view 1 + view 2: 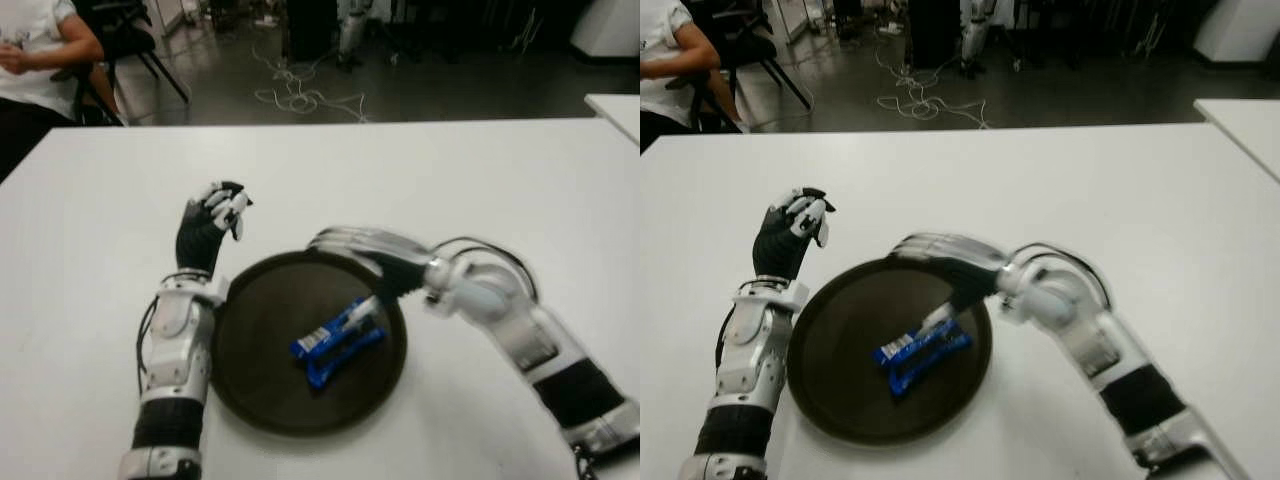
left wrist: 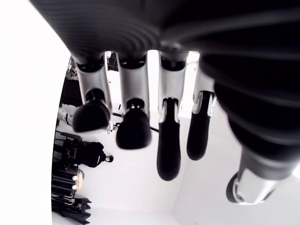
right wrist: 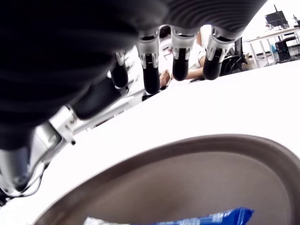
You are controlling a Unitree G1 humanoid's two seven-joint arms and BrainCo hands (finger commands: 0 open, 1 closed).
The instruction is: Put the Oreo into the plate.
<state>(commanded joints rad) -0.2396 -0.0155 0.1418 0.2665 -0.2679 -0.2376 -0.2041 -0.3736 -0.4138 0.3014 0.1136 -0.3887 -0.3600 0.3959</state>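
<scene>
The blue Oreo packet (image 1: 337, 342) lies flat inside the dark round plate (image 1: 250, 370), toward its right half; its blue end (image 3: 220, 218) shows in the right wrist view. My right hand (image 1: 352, 248) hovers over the plate's far right rim, fingers (image 3: 151, 72) spread and holding nothing, just above and behind the packet. My left hand (image 1: 213, 225) is held above the white table (image 1: 480, 180) just off the plate's left rim, fingers (image 2: 133, 129) loosely extended and empty.
A person in a white top (image 1: 35, 50) sits beyond the table's far left corner beside a chair. Cables (image 1: 300, 95) lie on the floor behind the table. Another white table edge (image 1: 615, 108) shows at the far right.
</scene>
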